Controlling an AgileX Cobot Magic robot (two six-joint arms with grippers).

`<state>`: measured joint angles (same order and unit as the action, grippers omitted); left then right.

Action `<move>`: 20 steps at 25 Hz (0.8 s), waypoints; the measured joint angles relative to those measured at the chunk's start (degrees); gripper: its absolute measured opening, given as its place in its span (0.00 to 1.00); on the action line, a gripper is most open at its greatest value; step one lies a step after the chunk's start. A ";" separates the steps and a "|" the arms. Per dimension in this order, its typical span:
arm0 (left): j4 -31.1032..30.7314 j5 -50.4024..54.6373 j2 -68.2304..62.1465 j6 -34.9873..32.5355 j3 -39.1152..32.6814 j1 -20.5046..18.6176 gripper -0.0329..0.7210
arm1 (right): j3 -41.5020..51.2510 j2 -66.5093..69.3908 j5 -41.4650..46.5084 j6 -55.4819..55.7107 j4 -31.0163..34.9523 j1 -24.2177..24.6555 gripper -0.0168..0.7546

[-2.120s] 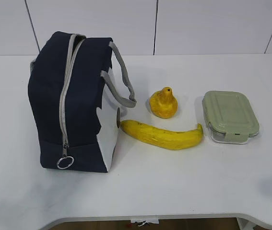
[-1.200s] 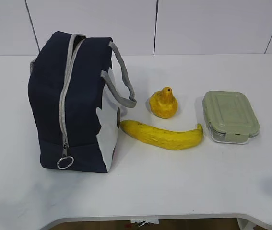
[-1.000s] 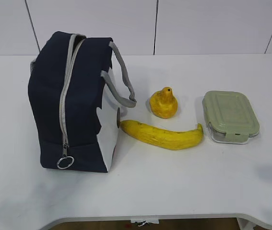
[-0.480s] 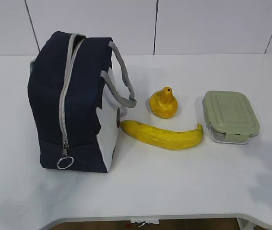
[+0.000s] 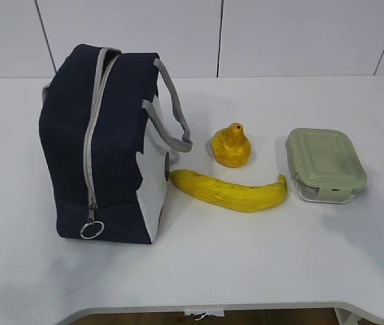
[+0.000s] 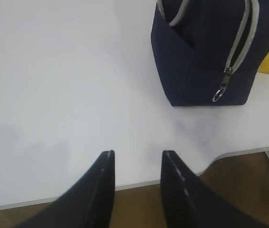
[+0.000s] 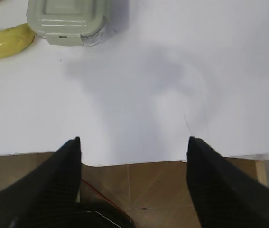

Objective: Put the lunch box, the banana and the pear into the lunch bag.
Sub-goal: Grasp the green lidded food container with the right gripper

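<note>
We have our right gripper (image 7: 133, 142) spread wide at the counter (image 7: 172, 71) edge, holding nothing. The lunch box (image 7: 68, 19) lies ahead and to its left, the banana (image 7: 6, 40) farther left. Our left gripper (image 6: 136, 156), narrowly parted, has the zipped lunch bag (image 6: 205, 52) ahead-right.

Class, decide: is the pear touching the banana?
Apart. The exterior view shows a strip of white table between the pear and the banana.
</note>
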<state>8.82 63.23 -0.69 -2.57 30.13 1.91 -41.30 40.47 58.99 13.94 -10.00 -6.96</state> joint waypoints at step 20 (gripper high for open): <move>-0.22 0.00 0.00 0.00 0.00 0.00 0.38 | -25.94 31.52 -1.37 -2.77 4.83 6.24 0.69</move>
<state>8.60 63.23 -0.69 -2.57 30.13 1.91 -67.24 71.99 57.61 11.17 -5.16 -0.71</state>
